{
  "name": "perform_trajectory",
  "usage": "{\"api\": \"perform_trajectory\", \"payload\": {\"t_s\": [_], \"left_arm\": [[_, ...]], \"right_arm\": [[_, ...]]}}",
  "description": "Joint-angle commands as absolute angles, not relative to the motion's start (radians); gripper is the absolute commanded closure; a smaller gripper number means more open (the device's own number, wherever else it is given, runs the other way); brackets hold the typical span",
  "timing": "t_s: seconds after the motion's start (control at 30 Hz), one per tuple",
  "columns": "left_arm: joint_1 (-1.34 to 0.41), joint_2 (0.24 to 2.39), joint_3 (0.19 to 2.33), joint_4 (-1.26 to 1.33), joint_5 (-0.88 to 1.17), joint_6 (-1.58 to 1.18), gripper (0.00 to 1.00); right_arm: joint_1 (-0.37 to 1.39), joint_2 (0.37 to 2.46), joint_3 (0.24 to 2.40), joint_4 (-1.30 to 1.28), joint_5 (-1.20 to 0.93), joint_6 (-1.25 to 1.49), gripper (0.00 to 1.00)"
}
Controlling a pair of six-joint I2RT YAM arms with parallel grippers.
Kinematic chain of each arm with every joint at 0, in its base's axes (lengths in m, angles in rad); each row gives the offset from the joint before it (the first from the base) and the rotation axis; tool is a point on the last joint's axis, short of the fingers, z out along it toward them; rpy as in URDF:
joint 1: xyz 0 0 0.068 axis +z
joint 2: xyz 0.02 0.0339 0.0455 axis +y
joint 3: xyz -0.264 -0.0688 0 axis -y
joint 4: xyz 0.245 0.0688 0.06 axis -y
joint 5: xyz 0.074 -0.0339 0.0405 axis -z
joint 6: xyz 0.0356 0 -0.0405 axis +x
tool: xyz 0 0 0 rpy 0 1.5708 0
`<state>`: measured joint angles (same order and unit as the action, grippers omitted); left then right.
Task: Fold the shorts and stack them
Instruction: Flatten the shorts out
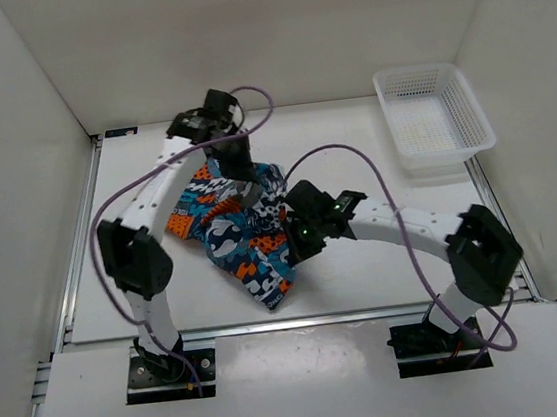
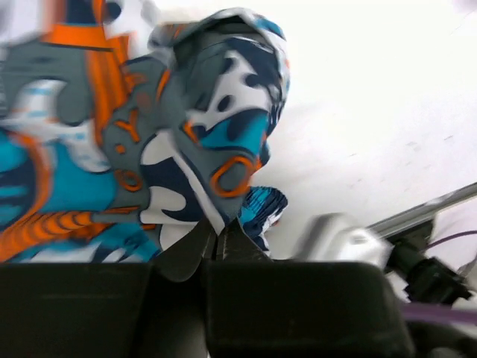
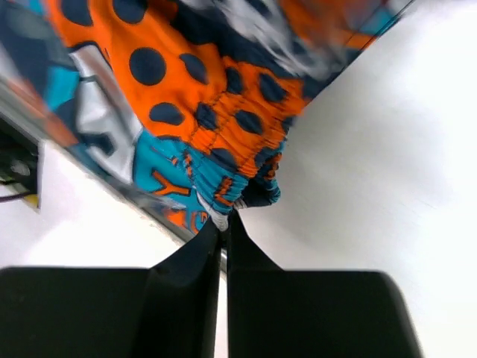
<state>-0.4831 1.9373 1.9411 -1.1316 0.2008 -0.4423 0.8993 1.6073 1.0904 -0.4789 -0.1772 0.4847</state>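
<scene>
The patchwork shorts [image 1: 241, 235] in orange, teal, blue, grey and white hang bunched between my two grippers over the middle of the table. My left gripper [image 1: 247, 190] is shut on the cloth's far upper edge; in the left wrist view the fabric [image 2: 179, 134] rises from the closed fingertips [image 2: 218, 237]. My right gripper [image 1: 295, 235] is shut on the gathered elastic waistband [image 3: 231, 149], pinched at the fingertips [image 3: 223, 224]. The lower corner of the shorts droops toward the table's front.
A white plastic mesh basket [image 1: 435, 120] stands at the back right of the table. White walls enclose the table on three sides. A metal rail [image 1: 301, 320] runs along the front edge, and purple cables loop over both arms.
</scene>
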Motion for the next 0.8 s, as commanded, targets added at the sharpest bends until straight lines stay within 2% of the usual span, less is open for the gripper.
{"api": "perform_trajectory", "payload": {"t_s": [0.0,0.17,0.27,0.47,0.53,0.67,0.73,0.77], "left_arm": [[-0.402,1.709,1.956,-1.189,0.141,-0.430,0.90],[-0.341,1.490,2.098,-1.293,0.064,-0.452,0.90],[-0.313,1.424,2.224,-1.344,0.023,-0.462,0.90],[-0.313,1.371,2.406,-1.295,-0.142,-0.489,0.90],[-0.313,1.413,2.459,-1.270,-0.189,-0.476,0.90],[-0.313,1.569,2.563,-1.204,-0.204,-0.445,0.90],[-0.313,1.684,2.611,-1.140,-0.204,-0.420,0.90],[-0.313,1.724,2.623,-1.117,-0.189,-0.420,0.90]], "right_arm": [[0.897,1.419,1.192,-0.561,-0.064,0.398,1.00],[0.910,1.211,1.333,-0.612,-0.066,0.235,1.00],[0.954,1.166,1.435,-0.684,0.011,0.184,1.00],[0.992,1.108,1.592,-0.663,0.058,0.149,1.00],[0.992,1.108,1.604,-0.632,0.080,0.149,1.00],[0.983,1.146,1.627,-0.568,0.257,0.208,1.00],[0.953,1.205,1.643,-0.568,0.378,0.250,1.00],[0.881,1.227,1.643,-0.568,0.379,0.271,1.00]]}}
